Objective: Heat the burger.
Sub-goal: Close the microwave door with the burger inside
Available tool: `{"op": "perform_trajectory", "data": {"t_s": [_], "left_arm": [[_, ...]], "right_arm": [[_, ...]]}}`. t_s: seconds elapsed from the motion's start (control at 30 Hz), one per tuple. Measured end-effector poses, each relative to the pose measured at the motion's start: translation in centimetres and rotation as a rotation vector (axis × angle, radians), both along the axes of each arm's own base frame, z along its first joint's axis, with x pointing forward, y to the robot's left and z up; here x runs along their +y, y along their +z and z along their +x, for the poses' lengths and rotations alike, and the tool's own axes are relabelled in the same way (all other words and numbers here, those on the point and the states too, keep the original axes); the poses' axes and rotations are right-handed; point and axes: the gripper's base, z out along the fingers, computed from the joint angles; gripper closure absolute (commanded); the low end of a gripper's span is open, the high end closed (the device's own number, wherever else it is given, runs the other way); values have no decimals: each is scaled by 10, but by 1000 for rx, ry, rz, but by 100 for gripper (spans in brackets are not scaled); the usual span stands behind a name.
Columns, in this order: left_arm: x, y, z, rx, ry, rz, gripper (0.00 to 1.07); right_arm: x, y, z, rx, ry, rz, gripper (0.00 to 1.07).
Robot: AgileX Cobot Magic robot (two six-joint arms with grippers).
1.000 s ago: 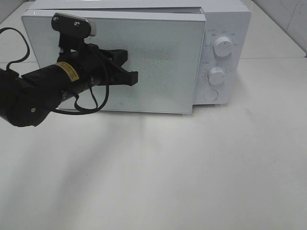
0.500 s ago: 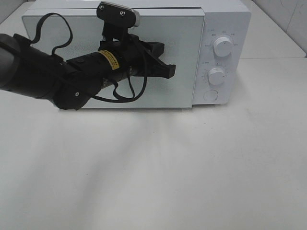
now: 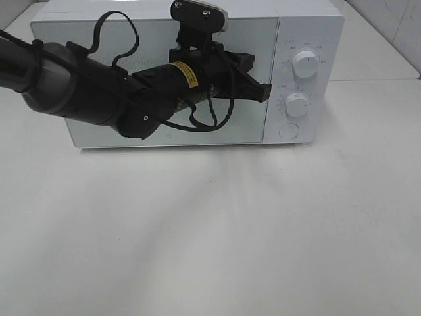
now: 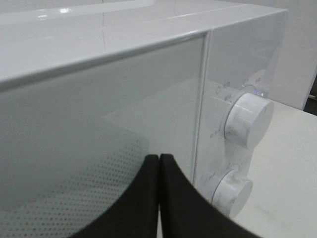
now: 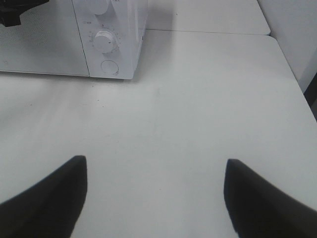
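Observation:
The burger is hidden; no view shows it. A white microwave (image 3: 316,26) stands at the back of the table, its glass door (image 3: 243,128) flush with the body. My left gripper (image 3: 263,92) is shut with nothing in it, fingertips against the door's right edge, beside the two knobs. In the left wrist view its black fingers (image 4: 159,158) meet right at the door's seam. My right gripper (image 5: 154,162) shows only in the right wrist view. It is open and empty, hovering over bare table in front of the microwave's (image 5: 124,29) control side.
The control panel carries an upper knob (image 3: 306,64), a lower knob (image 3: 297,104) and a round button (image 3: 288,131). The left arm's black body and its cables stretch across the door front. White tabletop (image 3: 217,230) spreads in front, with its right edge (image 5: 292,74) near a wall.
The left arm swept to the right along the door. The door swung from ajar to flush with the microwave. The right gripper stayed as it was.

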Motion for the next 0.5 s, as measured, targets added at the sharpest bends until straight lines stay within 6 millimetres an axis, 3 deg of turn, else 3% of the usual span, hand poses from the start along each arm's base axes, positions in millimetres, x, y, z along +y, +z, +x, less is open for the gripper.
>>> {"op": "perform_trajectory", "data": {"t_s": [0.5], "left_arm": [[-1,4,-10,84,28,2,107]], "right_arm": [[0,0,0,0,0,0,34]]}}
